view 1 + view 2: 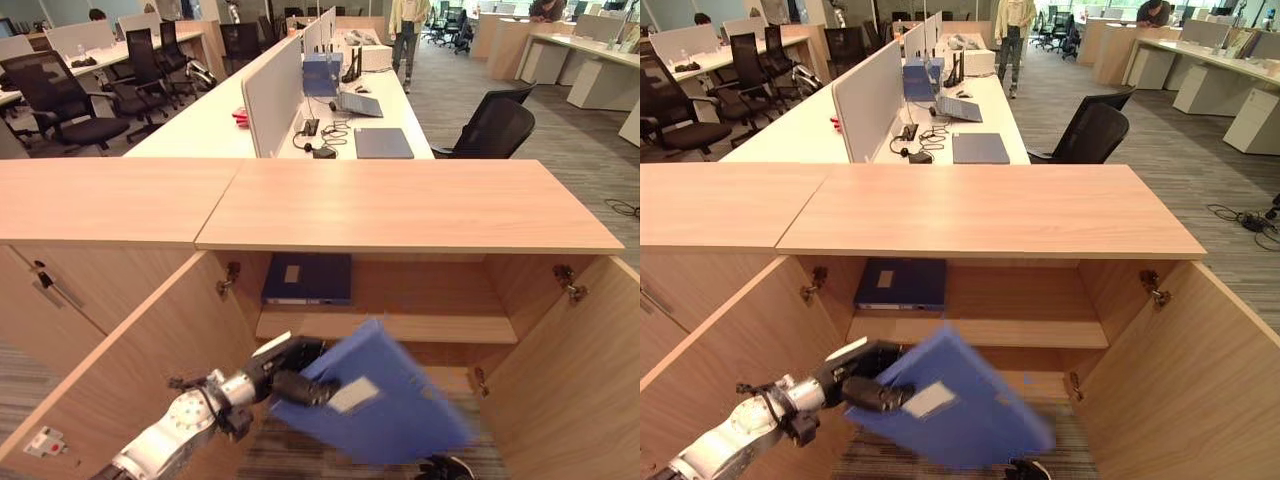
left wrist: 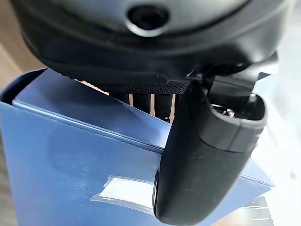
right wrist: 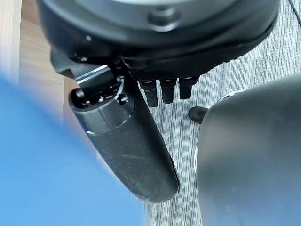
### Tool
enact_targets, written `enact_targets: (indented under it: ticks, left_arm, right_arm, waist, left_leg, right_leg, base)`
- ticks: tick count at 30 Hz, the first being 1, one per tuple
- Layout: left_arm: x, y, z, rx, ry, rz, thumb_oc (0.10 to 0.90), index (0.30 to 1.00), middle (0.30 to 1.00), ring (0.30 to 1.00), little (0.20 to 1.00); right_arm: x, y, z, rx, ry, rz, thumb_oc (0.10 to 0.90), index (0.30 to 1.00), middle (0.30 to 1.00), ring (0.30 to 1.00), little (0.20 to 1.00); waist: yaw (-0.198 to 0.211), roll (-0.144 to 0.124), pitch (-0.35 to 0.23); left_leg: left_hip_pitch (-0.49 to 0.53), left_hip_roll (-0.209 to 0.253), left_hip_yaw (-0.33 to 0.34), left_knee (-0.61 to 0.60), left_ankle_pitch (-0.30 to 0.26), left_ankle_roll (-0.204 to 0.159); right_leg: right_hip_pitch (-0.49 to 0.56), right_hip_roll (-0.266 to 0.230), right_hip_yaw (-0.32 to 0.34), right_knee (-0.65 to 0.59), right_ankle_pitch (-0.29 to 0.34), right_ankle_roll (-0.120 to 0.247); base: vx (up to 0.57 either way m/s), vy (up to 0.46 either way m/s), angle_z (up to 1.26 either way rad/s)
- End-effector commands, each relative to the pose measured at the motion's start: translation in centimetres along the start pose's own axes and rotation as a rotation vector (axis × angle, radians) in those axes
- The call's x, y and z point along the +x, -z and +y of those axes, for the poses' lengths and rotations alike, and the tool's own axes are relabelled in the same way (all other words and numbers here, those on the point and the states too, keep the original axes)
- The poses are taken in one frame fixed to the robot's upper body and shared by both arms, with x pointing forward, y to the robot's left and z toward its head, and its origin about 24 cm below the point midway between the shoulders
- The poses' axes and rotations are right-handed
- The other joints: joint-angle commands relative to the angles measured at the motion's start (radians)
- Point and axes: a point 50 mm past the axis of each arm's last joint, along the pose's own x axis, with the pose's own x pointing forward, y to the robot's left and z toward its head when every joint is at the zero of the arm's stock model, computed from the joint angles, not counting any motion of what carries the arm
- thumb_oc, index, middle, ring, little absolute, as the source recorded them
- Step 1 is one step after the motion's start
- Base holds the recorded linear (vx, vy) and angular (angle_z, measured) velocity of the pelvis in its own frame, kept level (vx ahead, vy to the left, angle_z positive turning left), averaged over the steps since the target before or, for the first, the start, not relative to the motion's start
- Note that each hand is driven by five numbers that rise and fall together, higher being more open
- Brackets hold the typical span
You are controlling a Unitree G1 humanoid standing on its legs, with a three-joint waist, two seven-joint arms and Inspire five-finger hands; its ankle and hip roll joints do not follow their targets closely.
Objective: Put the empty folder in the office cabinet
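Partway through; left hand (image 1: 285, 372) clamped on blue folder (image 1: 385, 400), tilted, outside open cabinet (image 1: 400, 325) at six o'clock; right hand (image 3: 127, 136) relaxed, empty; shelving not yet done, above another folder (image 1: 308, 278).

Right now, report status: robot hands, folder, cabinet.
Left robot hand shut on blue flat folder, held tilted before open wooden cabinet. Right robot hand open, holding nothing. Dark blue binder lies on upper shelf; shelf space beside it free.

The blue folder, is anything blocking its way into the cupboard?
No. The left hand holds the blue folder before the cabinet, whose doors are open. Another folder lies on the upper shelf's left; space remains beside it.
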Motion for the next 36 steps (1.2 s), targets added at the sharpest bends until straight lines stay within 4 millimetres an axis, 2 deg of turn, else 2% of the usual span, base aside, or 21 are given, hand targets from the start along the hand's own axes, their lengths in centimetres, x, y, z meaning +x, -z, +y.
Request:
enact_targets:
  ticks: [1,2,3,4,6,7,9,10,11,14,16,17,19,22,26,27,29,32,36]
  left_arm:
    - [-0.4,-6.6,3.8,0.375,-0.191,-0.251,0.400,0.300,0.300,0.300,0.300]
    - [-0.5,-6.5,3.8,0.375,-0.194,-0.250,0.400,0.300,0.300,0.300,0.300]
    - [-1.3,-6.0,5.2,0.484,-0.298,-0.189,0.400,0.300,0.300,0.300,0.300]
    - [-1.3,-5.9,5.1,0.484,-0.300,-0.187,0.400,0.300,0.300,0.300,0.300]
    - [-2.0,-5.3,6.6,0.572,-0.428,-0.124,0.400,0.300,0.300,0.300,0.300]
    - [-2.0,-5.2,6.5,0.571,-0.430,-0.123,0.400,0.300,0.300,0.300,0.300]
    - [-2.7,-5.2,7.4,0.569,-0.520,-0.119,0.400,0.300,0.300,0.300,0.300]
    - [-3.1,-5.4,7.8,0.563,-0.581,-0.132,0.400,0.300,0.300,0.300,0.300]
    - [-3.1,-5.4,7.7,0.562,-0.581,-0.132,0.400,0.300,0.300,0.300,0.300]
    - [-3.1,-6.2,7.8,0.533,-0.629,-0.183,0.400,0.300,0.300,0.300,0.300]
    - [-3.2,-7.1,7.6,0.526,-0.639,-0.236,0.400,0.300,0.300,0.300,0.300]
    - [-3.2,-8.2,7.5,0.517,-0.639,-0.297,0.400,0.300,0.300,0.300,0.300]
    - [-3.1,-9.3,7.2,0.508,-0.629,-0.364,0.400,0.300,0.300,0.300,0.300]
    - [-2.9,-10.3,7.1,0.488,-0.617,-0.421,0.400,0.300,0.300,0.300,0.300]
    - [-2.8,-10.7,7.0,0.458,-0.597,-0.451,0.400,0.300,0.300,0.300,0.300]
    - [-2.8,-11.8,6.6,0.396,-0.554,-0.532,0.400,0.300,0.300,0.300,0.300]
    - [-3.0,-12.6,6.4,0.379,-0.520,-0.575,0.400,0.300,0.300,0.300,0.300]
    - [-3.0,-13.4,6.0,0.377,-0.468,-0.616,0.400,0.300,0.300,0.300,0.300]
    - [-3.1,-14.6,5.3,0.346,-0.380,-0.679,0.400,0.300,0.300,0.300,0.300]
  right_arm:
    - [0.2,-4.4,-0.4,-0.075,0.004,-0.151,0.800,0.900,0.900,0.900,0.900]
    - [0.2,-4.4,-0.4,-0.078,0.004,-0.150,0.800,0.900,0.900,0.900,0.900]
    - [-0.1,-6.0,-1.0,-0.117,0.032,-0.217,0.800,0.900,0.900,0.900,0.900]
    - [-0.1,-6.0,-1.0,-0.120,0.032,-0.215,0.800,0.900,0.900,0.900,0.900]
    - [-0.8,-8.7,-2.5,-0.230,0.105,-0.323,0.800,0.900,0.900,0.900,0.900]
    - [-0.9,-8.7,-2.6,-0.234,0.107,-0.322,0.800,0.900,0.900,0.900,0.900]
    - [-2.0,-11.2,-3.6,-0.294,0.156,-0.432,0.800,0.900,0.900,0.900,0.900]
    - [-3.2,-13.3,-4.3,-0.343,0.192,-0.534,0.800,0.900,0.900,0.900,0.900]
    - [-3.3,-13.3,-4.3,-0.345,0.194,-0.532,0.800,0.900,0.900,0.900,0.900]
    - [-5.1,-15.8,-4.6,-0.442,0.231,-0.660,0.800,0.900,0.900,0.900,0.900]
    - [-6.1,-17.1,-4.0,-0.478,0.219,-0.738,0.800,0.900,0.900,0.900,0.900]
    - [-6.9,-18.2,-2.8,-0.489,0.156,-0.812,0.800,0.900,0.900,0.900,0.900]
    - [-7.8,-19.2,-1.2,-0.479,0.053,-0.885,0.800,0.900,0.900,0.900,0.900]
    - [-8.4,-19.7,-0.1,-0.461,-0.024,-0.929,0.800,0.900,0.900,0.900,0.900]
    - [-8.3,-19.8,0.3,-0.441,-0.056,-0.932,0.800,0.900,0.900,0.900,0.900]
    - [-8.3,-20.4,1.4,-0.431,-0.101,-0.948,0.800,0.900,0.900,0.900,0.900]
    - [-8.6,-21.3,2.2,-0.435,-0.117,-0.982,0.800,0.900,0.900,0.900,0.900]
    - [-9.4,-22.5,2.8,-0.437,-0.132,-1.034,0.800,0.900,0.900,0.900,0.900]
    - [-10.7,-25.2,3.5,-0.389,-0.134,-1.123,0.800,0.900,0.900,0.900,0.900]
  waist:
    - [0.024,-0.003,0.010]
    - [0.021,-0.002,0.010]
    - [0.025,-0.004,0.010]
    - [0.023,-0.003,0.009]
    - [0.025,-0.006,0.009]
    - [0.023,-0.004,0.009]
    - [0.022,-0.005,0.010]
    - [0.020,-0.007,0.011]
    - [0.019,-0.005,0.011]
    - [0.018,-0.006,0.014]
    - [0.019,-0.007,0.017]
    - [0.021,-0.009,0.018]
    - [0.022,-0.010,0.019]
    - [0.022,-0.010,0.019]
    - [0.023,-0.009,0.019]
    - [0.028,-0.006,0.018]
    - [0.032,-0.005,0.019]
    - [0.035,-0.004,0.017]
    - [0.042,0.001,0.013]
  left_leg:
    - [0.010,-0.035,0.055,-0.002,-0.056,-0.011]
    - [0.010,-0.035,0.055,-0.002,-0.056,-0.011]
    - [0.008,-0.036,0.054,-0.002,-0.057,-0.010]
    - [0.009,-0.036,0.054,-0.002,-0.057,-0.010]
    - [0.008,-0.037,0.053,-0.002,-0.060,-0.007]
    - [0.008,-0.037,0.052,-0.002,-0.061,-0.007]
    - [0.007,-0.038,0.051,-0.002,-0.063,-0.005]
    - [0.006,-0.038,0.050,-0.002,-0.064,-0.003]
    - [0.006,-0.038,0.050,-0.002,-0.064,-0.003]
    - [0.006,-0.039,0.052,-0.002,-0.067,0.000]
    - [0.006,-0.039,0.053,-0.002,-0.068,0.001]
    - [0.006,-0.039,0.054,-0.002,-0.068,0.001]
    - [0.006,-0.038,0.055,-0.002,-0.067,0.000]
    - [0.006,-0.037,0.056,-0.002,-0.066,-0.001]
    - [0.007,-0.038,0.057,-0.002,-0.066,-0.001]
    - [0.007,-0.038,0.056,-0.002,-0.066,-0.001]
    - [0.008,-0.037,0.055,-0.002,-0.065,-0.001]
    - [0.010,-0.038,0.055,-0.002,-0.066,-0.001]
    - [0.010,-0.038,0.052,-0.002,-0.066,-0.001]
  right_leg:
    - [0.103,-0.007,-0.017,0.009,-0.108,0.080]
    - [0.103,-0.007,-0.016,0.009,-0.108,0.080]
    - [0.101,-0.008,-0.017,0.009,-0.108,0.079]
    - [0.102,-0.008,-0.017,0.009,-0.108,0.079]
    - [0.099,-0.009,-0.017,0.009,-0.110,0.077]
    - [0.100,-0.009,-0.017,0.009,-0.110,0.078]
    - [0.098,-0.011,-0.017,0.009,-0.111,0.077]
    - [0.098,-0.013,-0.018,0.009,-0.111,0.077]
    - [0.098,-0.013,-0.018,0.009,-0.111,0.077]
    - [0.098,-0.015,-0.021,0.009,-0.110,0.076]
    - [0.098,-0.016,-0.021,0.009,-0.110,0.075]
    - [0.098,-0.017,-0.020,0.009,-0.110,0.075]
    - [0.098,-0.018,-0.021,0.009,-0.109,0.075]
    - [0.098,-0.019,-0.024,0.009,-0.109,0.074]
    - [0.098,-0.020,-0.026,0.009,-0.109,0.075]
    - [0.099,-0.020,-0.026,0.009,-0.109,0.075]
    - [0.099,-0.021,-0.026,0.009,-0.108,0.075]
    - [0.101,-0.022,-0.027,0.009,-0.108,0.075]
    - [0.101,-0.021,-0.028,0.009,-0.109,0.074]
  base:
    - [0.00,0.000,0.00]
    - [-0.03,0.018,-0.08]
    - [-0.01,0.009,-0.06]
    - [-0.02,0.012,-0.05]
    - [0.00,0.000,0.00]
    - [0.00,0.000,0.00]
    - [0.00,0.000,0.00]
    - [0.00,0.000,0.00]
    - [0.00,0.000,0.00]
    - [0.00,0.000,0.00]
    - [0.00,0.000,0.00]
    - [0.00,0.000,0.00]
    - [-0.01,0.000,-0.02]
    - [0.00,0.000,0.00]
    - [0.00,0.000,0.00]
    - [0.00,0.000,0.00]
    - [0.00,0.000,0.00]
    - [0.00,0.000,0.00]
    - [0.00,0.000,0.00]
